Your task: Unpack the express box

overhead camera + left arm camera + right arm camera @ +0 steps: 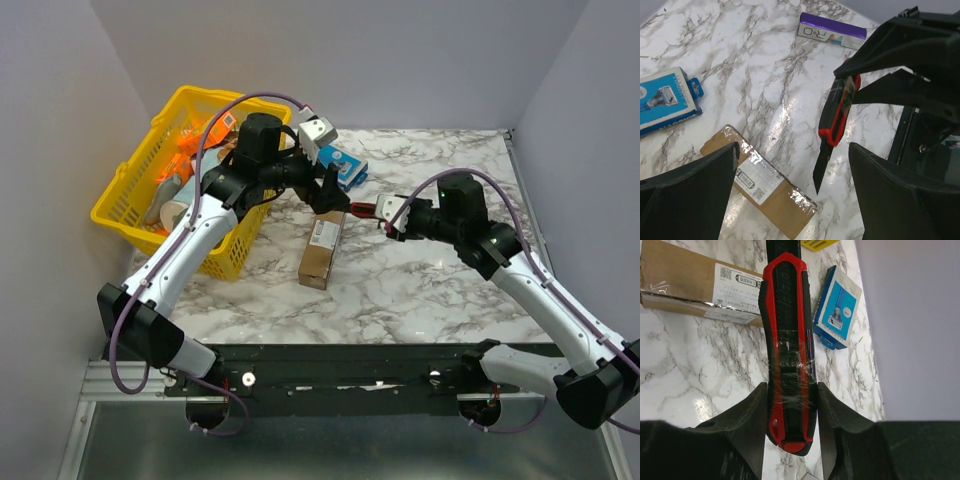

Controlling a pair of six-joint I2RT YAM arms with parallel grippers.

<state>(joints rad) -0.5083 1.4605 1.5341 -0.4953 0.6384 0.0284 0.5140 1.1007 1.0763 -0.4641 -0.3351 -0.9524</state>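
The express box [322, 250], a long brown carton with a white label and shiny tape, lies flat mid-table. It also shows in the left wrist view [760, 182] and the right wrist view [695, 287]. My left gripper [326, 190] is open and empty, hovering above the box's far end. My right gripper [388, 217] is shut on a red-and-black utility knife [787, 350]. The knife's dark blade [822, 167] points toward my left gripper, high above the table.
A small blue-and-white box [343, 165] lies behind the carton and shows in both wrist views [665, 100] [837, 307]. A flat purple bar [832, 31] lies farther off. A yellow basket [135, 195] with several items stands at the back left.
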